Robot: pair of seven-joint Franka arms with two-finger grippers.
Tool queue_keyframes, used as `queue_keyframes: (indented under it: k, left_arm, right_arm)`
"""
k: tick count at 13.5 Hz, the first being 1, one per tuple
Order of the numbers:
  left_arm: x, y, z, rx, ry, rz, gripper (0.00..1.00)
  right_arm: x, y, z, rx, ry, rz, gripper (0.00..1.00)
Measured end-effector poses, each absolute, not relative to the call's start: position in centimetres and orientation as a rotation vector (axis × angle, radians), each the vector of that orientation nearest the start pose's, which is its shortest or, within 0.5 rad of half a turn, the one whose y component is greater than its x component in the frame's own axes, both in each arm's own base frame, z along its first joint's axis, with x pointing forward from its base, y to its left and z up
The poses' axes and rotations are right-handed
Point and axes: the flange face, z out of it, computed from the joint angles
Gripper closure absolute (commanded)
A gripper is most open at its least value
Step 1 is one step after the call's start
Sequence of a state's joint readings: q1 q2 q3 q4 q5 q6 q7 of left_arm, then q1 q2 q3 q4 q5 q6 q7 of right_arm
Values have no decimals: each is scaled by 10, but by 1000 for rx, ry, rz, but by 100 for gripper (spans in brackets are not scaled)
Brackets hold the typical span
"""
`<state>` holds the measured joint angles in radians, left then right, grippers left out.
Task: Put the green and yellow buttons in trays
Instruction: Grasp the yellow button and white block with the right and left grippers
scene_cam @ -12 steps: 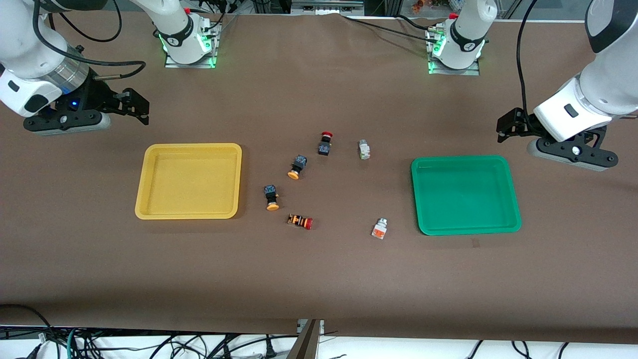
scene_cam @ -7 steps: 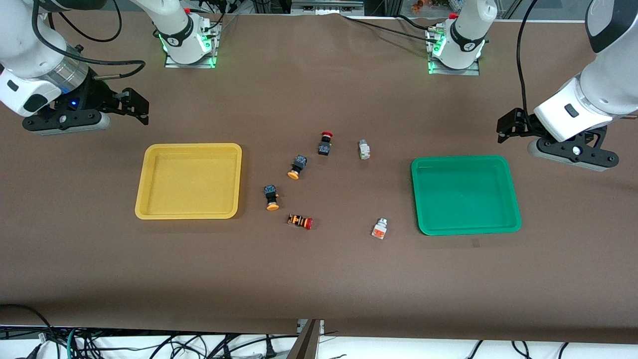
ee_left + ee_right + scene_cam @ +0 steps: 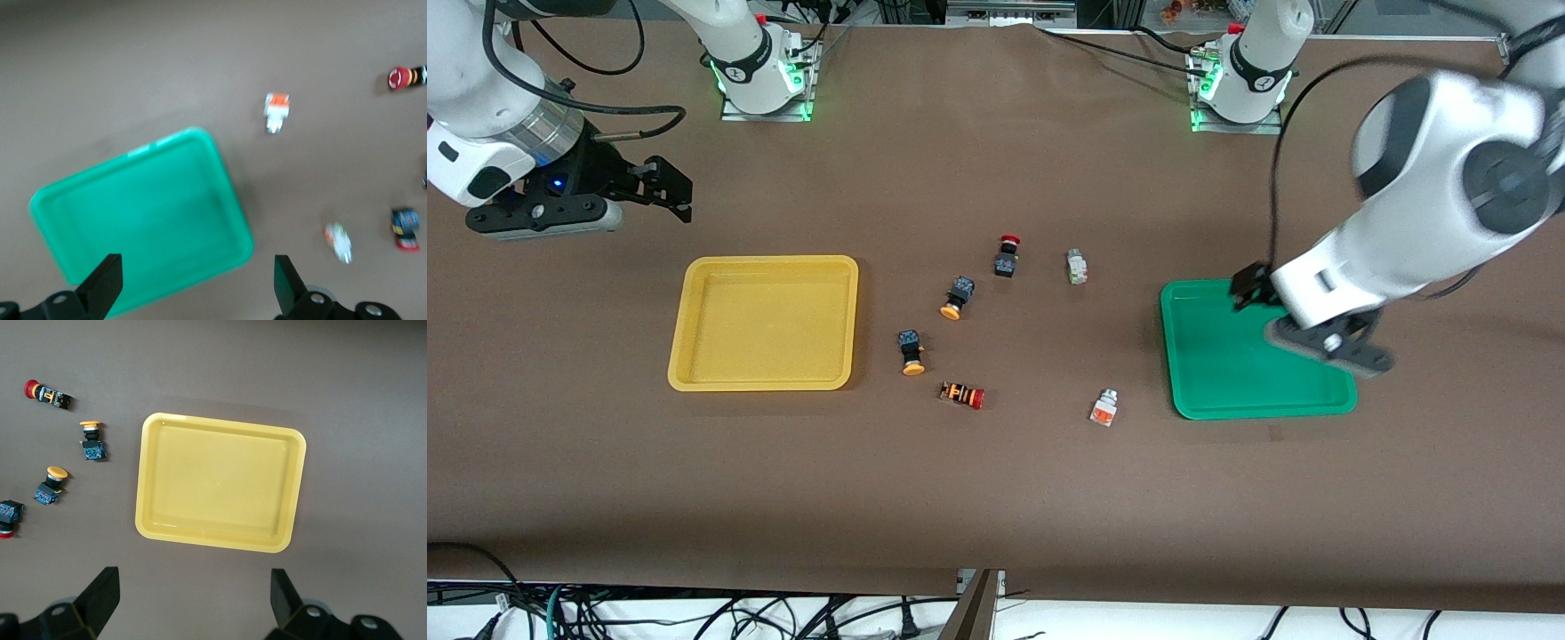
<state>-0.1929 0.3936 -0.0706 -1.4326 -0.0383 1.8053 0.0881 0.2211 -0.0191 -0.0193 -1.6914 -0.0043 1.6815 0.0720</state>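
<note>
Two yellow-capped buttons [image 3: 958,297] [image 3: 911,351] lie mid-table beside the yellow tray [image 3: 685,302]. A whitish-grey button [image 3: 1077,266] and one with an orange patch [image 3: 1104,408] lie beside the green tray [image 3: 1168,347]. My left gripper [image 3: 1327,345] hangs open and empty over the green tray; in the left wrist view it [image 3: 195,287] shows above the tray's rim [image 3: 220,160], with the orange-patch button [image 3: 276,110] and the grey one [image 3: 339,241] farther off. My right gripper [image 3: 538,213] waits open and empty above the table off the yellow tray's corner; its wrist view [image 3: 193,600] shows that tray [image 3: 143,487] and both yellow-capped buttons [image 3: 91,439] [image 3: 51,483].
A black button with a red cap [image 3: 1007,256] lies beside the whitish-grey button. An orange-striped button with a red cap [image 3: 962,395] lies nearer to the front camera than the yellow-capped ones. Both trays hold nothing. Brown cloth covers the table.
My left arm has swung from beside the green tray's far corner to over the tray. The right arm and the buttons have not moved.
</note>
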Motion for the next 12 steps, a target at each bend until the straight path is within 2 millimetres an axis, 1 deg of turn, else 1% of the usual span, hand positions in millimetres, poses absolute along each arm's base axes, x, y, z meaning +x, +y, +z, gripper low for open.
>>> queue_keyframes:
  k: [2,3,5,7,8,9,10,11,12]
  left_arm:
    - [670,-209,414,-3158,602,-32,0]
    - [676,-223,390,-3160,622,-71,0]
    - [688,-243,336,-3167,644,-151,0]
    - [689,-257,285,-3176,680,-154,0]
    - [686,-268,265,-3181,713,-143,0]
    - [682,-280,250,-3182,736,-140,0]
    - [680,-288,238,-3181,751,-154,0]
    - [679,-293,225,-3182,756,-176,0]
    - [679,-294,212,-3184,755,-185,11]
  right_arm:
    - [544,113,586,-3137,-210,-10,0]
    - [544,115,585,-3137,-215,-5,0]
    - [546,123,578,-3137,-233,17,0]
    - [549,137,564,-3136,-269,49,0]
    - [552,148,553,-3133,-293,65,0]
    - [557,162,538,-3125,-310,76,0]
    - [564,178,519,-3112,-297,88,0]
    - [571,196,493,-3101,-258,96,0]
    - [579,216,465,-3096,-231,97,0]
